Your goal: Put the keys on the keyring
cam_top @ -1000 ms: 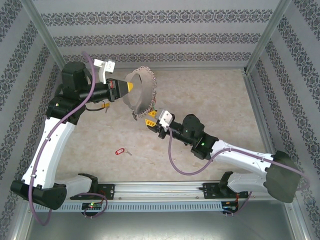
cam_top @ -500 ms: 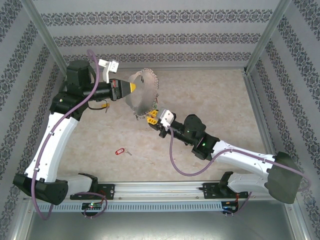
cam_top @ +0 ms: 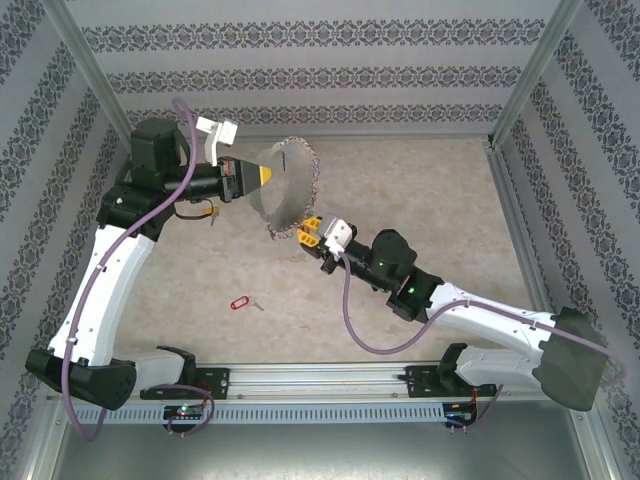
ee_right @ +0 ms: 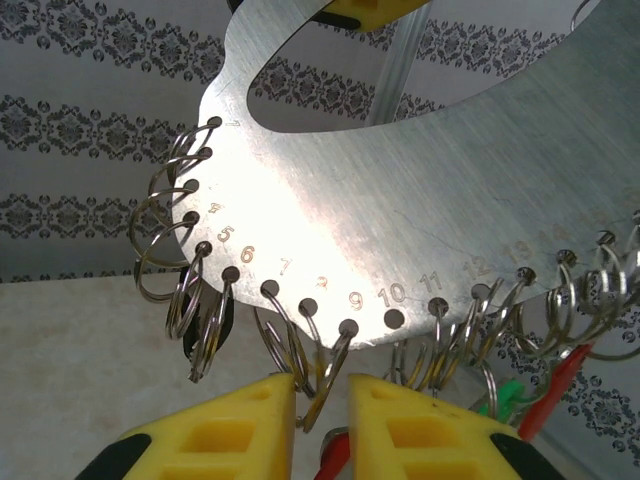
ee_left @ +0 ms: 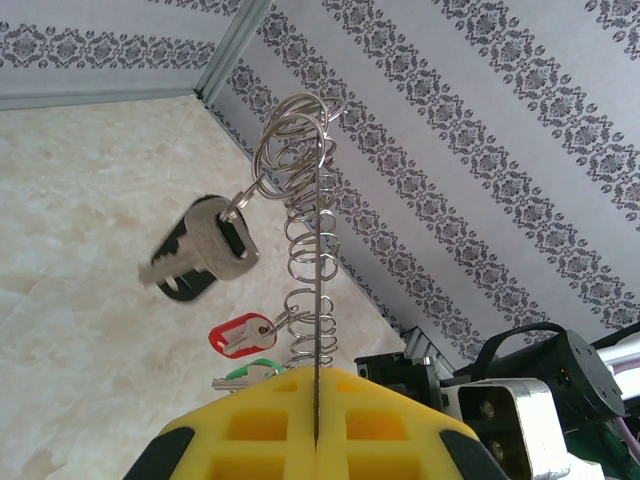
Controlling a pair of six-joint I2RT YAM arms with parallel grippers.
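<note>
The keyring is a flat silver crescent plate with numbered holes, most carrying a small split ring. My left gripper is shut on the plate's edge, and in the left wrist view the plate stands edge-on above the left gripper. Keys with black, red and green tags hang from its rings. My right gripper is at the plate's lower rim. In the right wrist view the right gripper stands narrowly apart around the rings of holes 7 to 9, with a red-tagged key showing low in the gap.
A loose key with a red tag lies on the beige table in front of the left arm. Patterned walls and metal frame posts close in the sides and back. The arms' base rail runs along the near edge.
My right gripper has crept up and right, closer under the plate's rim. The left arm has shifted slightly and turned the plate a little.
</note>
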